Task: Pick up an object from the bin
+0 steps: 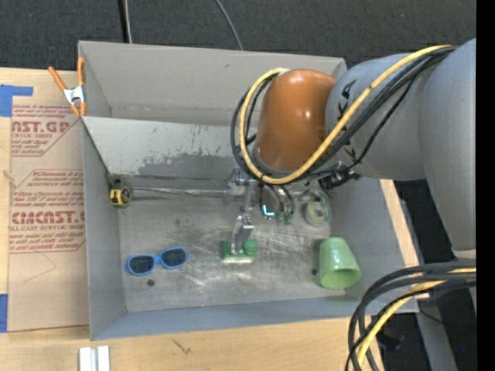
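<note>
Here gripper (245, 233) just above small green thing (238, 252) — middle of bin (193, 76).

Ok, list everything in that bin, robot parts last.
sunglasses: one, blue, bin floor, front left
cup: one, light green, on its side, front right
small block: one, green and white, mid floor, under the gripper
small item: one, yellow and black, by the left wall
round item: one, pale grey, beside the wrist, kind unclear
bin: one, grey metal
arm: one, pale grey, orange cover, reaching in from the right
gripper: one, metal, above the small block
</note>
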Robot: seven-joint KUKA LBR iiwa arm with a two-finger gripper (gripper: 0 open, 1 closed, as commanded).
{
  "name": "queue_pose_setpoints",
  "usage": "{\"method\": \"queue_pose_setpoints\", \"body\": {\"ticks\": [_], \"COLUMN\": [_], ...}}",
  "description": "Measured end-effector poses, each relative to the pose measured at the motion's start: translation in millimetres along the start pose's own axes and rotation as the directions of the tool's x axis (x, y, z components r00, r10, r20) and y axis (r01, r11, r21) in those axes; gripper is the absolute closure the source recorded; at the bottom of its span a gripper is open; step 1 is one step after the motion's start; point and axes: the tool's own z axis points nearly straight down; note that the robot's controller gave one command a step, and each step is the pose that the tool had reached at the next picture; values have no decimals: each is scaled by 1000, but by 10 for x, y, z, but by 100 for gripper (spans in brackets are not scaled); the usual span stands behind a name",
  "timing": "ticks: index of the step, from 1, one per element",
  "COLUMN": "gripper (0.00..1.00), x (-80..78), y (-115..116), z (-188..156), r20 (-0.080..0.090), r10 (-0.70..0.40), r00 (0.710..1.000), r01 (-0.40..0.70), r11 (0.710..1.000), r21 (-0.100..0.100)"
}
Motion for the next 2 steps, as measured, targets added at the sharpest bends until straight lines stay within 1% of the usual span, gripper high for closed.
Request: {"method": "queue_pose_setpoints", "body": {"ticks": [1, 2], "gripper": [0, 0], "x": [383, 88], "y": [237, -119], "z": [761, 711], "r20": [16, 10], "r10": [-665, -716], "r00": [746, 698], "r01": [665, 716], "r11": [747, 698], "r21": [10, 8]}}
